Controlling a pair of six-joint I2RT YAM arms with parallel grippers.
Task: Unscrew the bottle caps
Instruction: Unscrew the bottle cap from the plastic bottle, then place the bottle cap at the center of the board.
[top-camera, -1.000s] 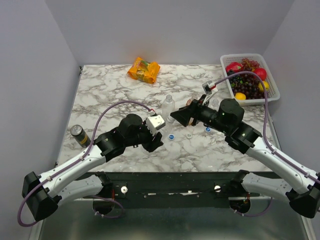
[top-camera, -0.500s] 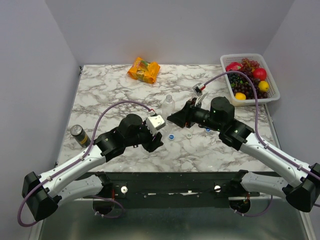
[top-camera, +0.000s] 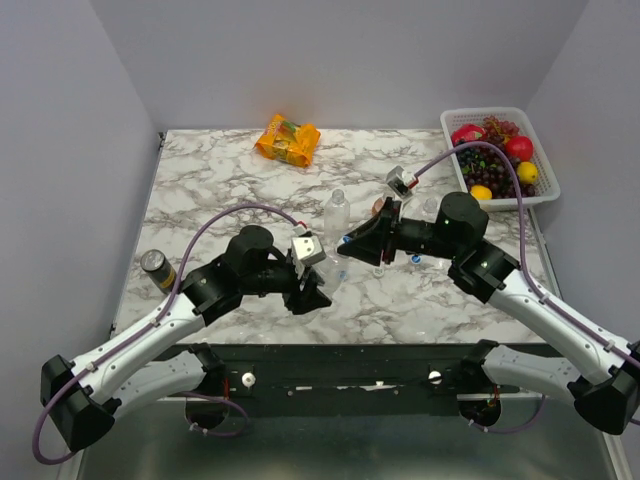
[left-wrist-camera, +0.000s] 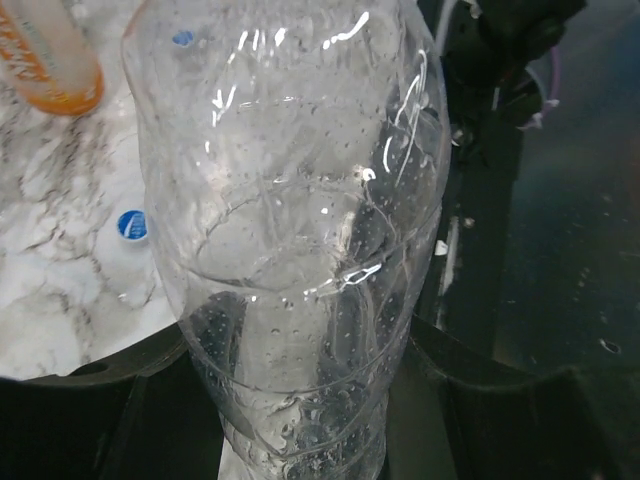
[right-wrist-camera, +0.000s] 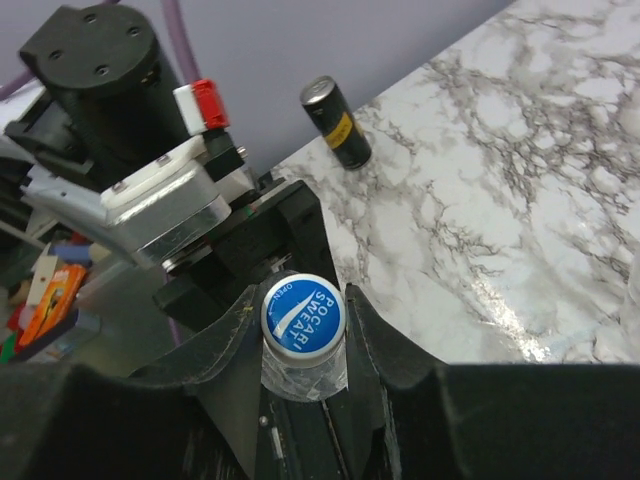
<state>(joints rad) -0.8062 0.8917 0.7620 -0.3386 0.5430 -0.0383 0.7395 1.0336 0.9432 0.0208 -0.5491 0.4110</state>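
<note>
A clear bottle (left-wrist-camera: 290, 250) is held tilted in the air between the two arms, near the table's front edge. My left gripper (left-wrist-camera: 300, 400) is shut on its body, the dark fingers pressing both sides. Its blue cap (right-wrist-camera: 303, 315) sits between the fingers of my right gripper (right-wrist-camera: 305, 338), which is shut on it from both sides. In the top view the left gripper (top-camera: 310, 290) and right gripper (top-camera: 345, 245) meet at this bottle. Another clear bottle (top-camera: 337, 213) stands upright behind them. An orange bottle (left-wrist-camera: 50, 60) and two loose blue caps (left-wrist-camera: 131, 226) (left-wrist-camera: 182, 38) rest on the table.
An orange snack packet (top-camera: 287, 138) lies at the back. A white basket (top-camera: 548, 172) of fruit fills the back right corner. A black can (top-camera: 158, 270) stands near the left edge. A loose blue cap (top-camera: 415, 259) and a pale one (top-camera: 378, 270) lie under the right arm.
The right gripper has moved left and closed onto the blue cap. The left arm has drawn the bottle back towards the front edge and tilted it.
</note>
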